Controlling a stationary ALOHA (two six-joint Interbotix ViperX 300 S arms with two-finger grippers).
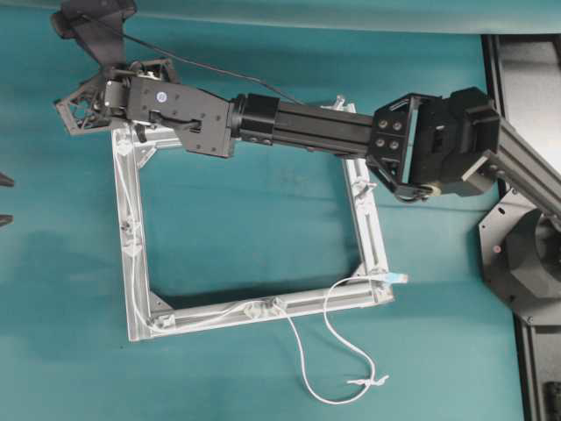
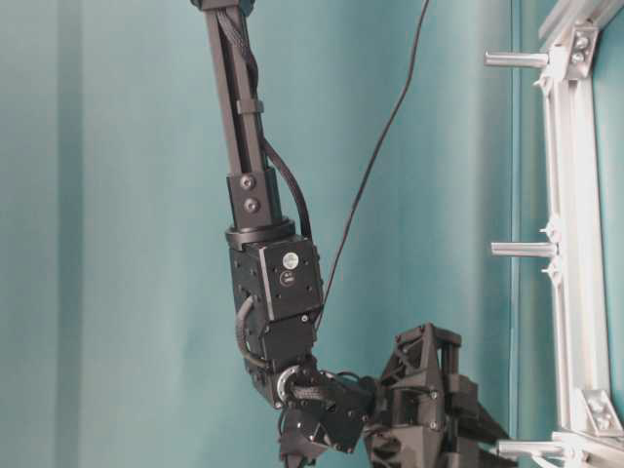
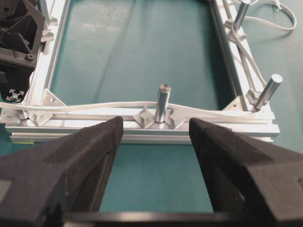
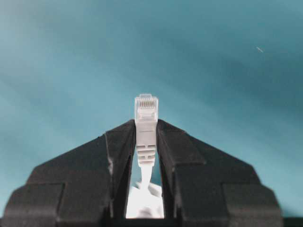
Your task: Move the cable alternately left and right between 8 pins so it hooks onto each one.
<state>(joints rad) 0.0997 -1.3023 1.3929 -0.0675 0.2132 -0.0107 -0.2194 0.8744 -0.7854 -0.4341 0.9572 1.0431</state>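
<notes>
The white cable runs down the left bar of the frame, along the bottom bar, then loops off the frame to a tie knot and a free plug end. My right gripper is shut on the cable's other plug, above the frame's top-left corner. My left gripper is open and holds nothing. It sits just outside the left bar, facing a pin that the cable runs past. More pins stand along the bars.
The square aluminium frame lies on the teal table. My right arm stretches across the frame's top bar from the right. Its thin dark wire hangs beside it. The black arm base is at the right edge.
</notes>
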